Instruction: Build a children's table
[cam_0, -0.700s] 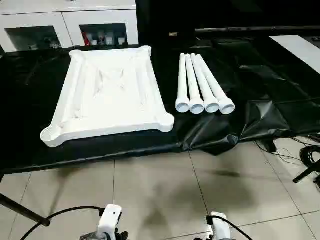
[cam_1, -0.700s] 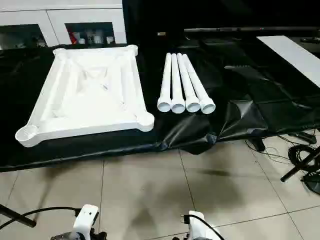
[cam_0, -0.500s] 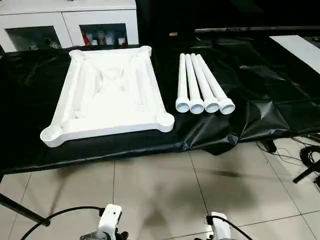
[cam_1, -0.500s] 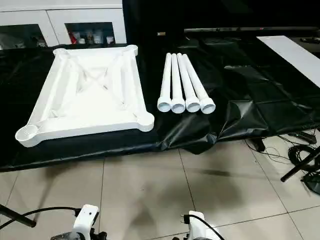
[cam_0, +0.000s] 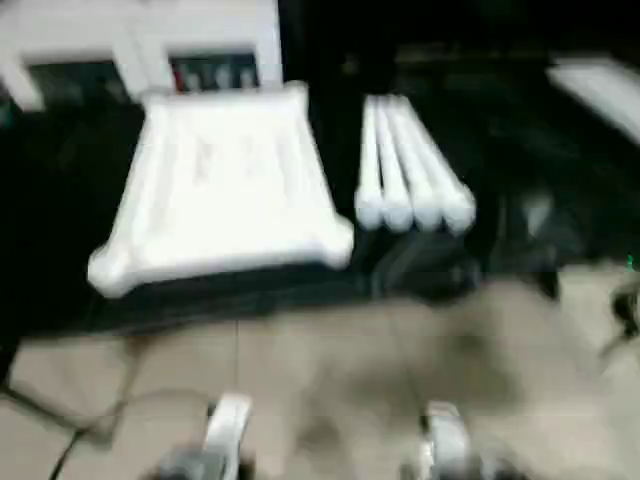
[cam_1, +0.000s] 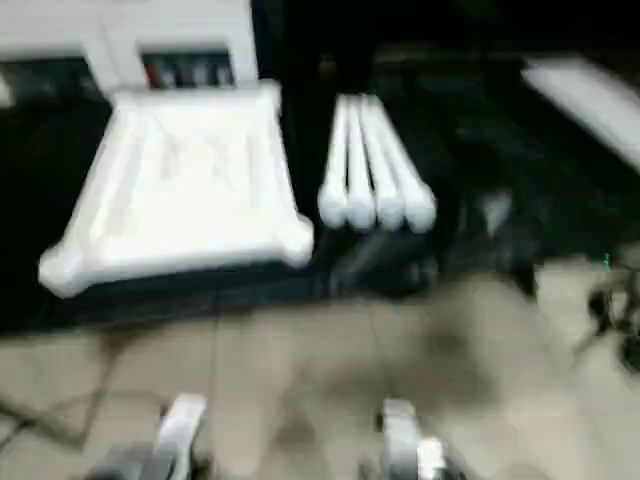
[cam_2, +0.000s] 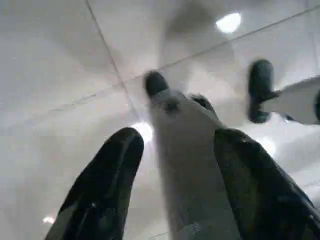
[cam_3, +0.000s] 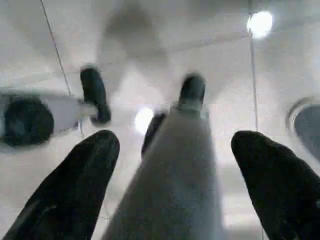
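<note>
Your tabletop (cam_0: 225, 190) lies underside up on the black-draped worktop (cam_0: 520, 190), sockets exposed for fitting. Four legs (cam_0: 410, 180) lie bundled just beside it. Left gripper (cam_2: 175, 165) and right gripper (cam_3: 172, 170) hang open, empty, over the floor (cam_0: 330, 380).

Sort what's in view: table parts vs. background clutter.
Job parts:
- white tabletop, underside up, on the black sheet
- four white legs, side by side to its right

Just lying about:
- white cabinet behind
- black sheet
- cables on the floor
</note>
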